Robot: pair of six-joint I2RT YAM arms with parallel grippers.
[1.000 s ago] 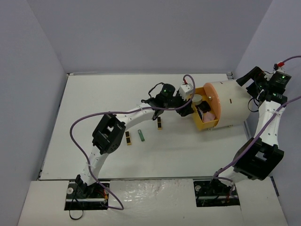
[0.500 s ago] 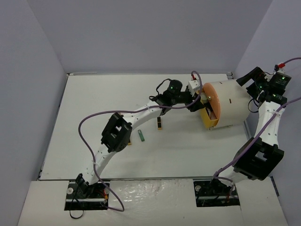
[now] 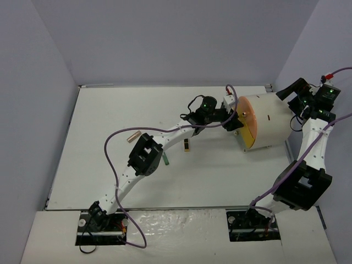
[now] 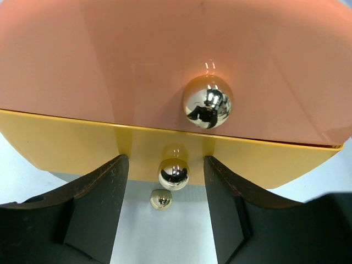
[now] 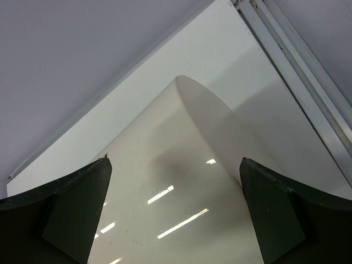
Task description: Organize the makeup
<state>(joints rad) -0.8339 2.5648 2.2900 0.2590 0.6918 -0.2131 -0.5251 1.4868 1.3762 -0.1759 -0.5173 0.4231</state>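
The cream drum [image 3: 270, 122] lies on its side at the right, its orange drawer fronts [image 3: 246, 125] nearly flush, the lower one still a little out. My left gripper [image 3: 235, 119] is right at those fronts. In the left wrist view it [image 4: 165, 179] stands open, with black fingers [image 4: 102, 203] on both sides of the chrome knob [image 4: 174, 174] of the yellow drawer [image 4: 66, 144], not touching it. My right gripper [image 3: 295, 99] is open wide, straddling the drum's curved back [image 5: 181, 209]. Loose makeup on the table: a black-gold lipstick [image 3: 187, 145], a green tube [image 3: 165, 159] partly behind my left arm, a rose tube [image 3: 132, 137].
Above the yellow drawer, the peach drawer front [image 4: 110, 55] carries a larger chrome knob [image 4: 207, 102]. My left arm [image 3: 146, 157] stretches across the middle of the white table [image 3: 99, 121]. Grey walls close in the left, back and right.
The yellow drawer, open a second ago with makeup showing inside, has been pushed nearly shut by my left gripper moving right. The arm's shift has uncovered the rose tube. The right arm is unchanged.
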